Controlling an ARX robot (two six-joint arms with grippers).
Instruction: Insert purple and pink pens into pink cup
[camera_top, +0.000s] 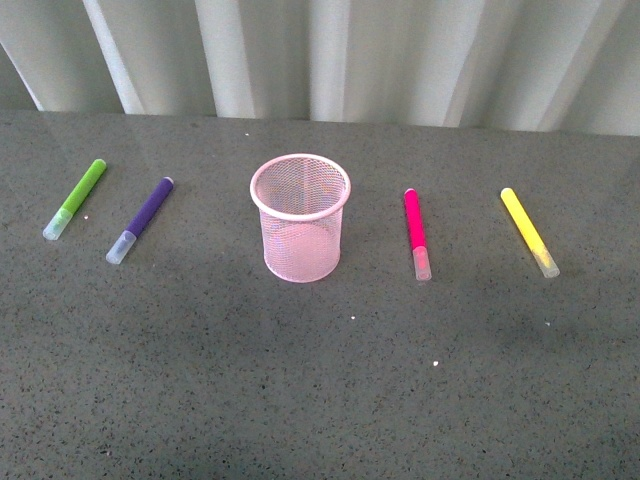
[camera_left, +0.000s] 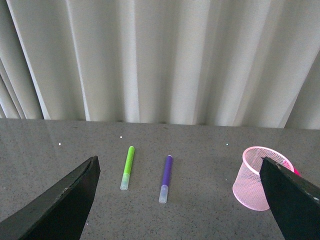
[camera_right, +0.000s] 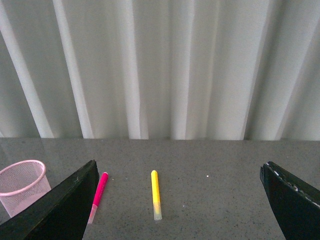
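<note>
The pink wire-mesh cup (camera_top: 300, 218) stands upright and empty at the table's middle. The purple pen (camera_top: 141, 219) lies flat to its left, the magenta pink pen (camera_top: 416, 232) flat to its right, both with clear caps toward the near side. Neither arm shows in the front view. My left gripper (camera_left: 182, 200) is open and empty, held above the table; beyond it lie the purple pen (camera_left: 165, 178) and the cup (camera_left: 260, 178). My right gripper (camera_right: 182, 200) is open and empty; the pink pen (camera_right: 98, 196) and the cup (camera_right: 22, 186) show beyond it.
A lime-green marker (camera_top: 76, 198) lies left of the purple pen, also in the left wrist view (camera_left: 127, 167). A yellow marker (camera_top: 529, 231) lies right of the pink pen, also in the right wrist view (camera_right: 156, 194). A pale curtain (camera_top: 320, 55) hangs behind the grey speckled table (camera_top: 320, 380).
</note>
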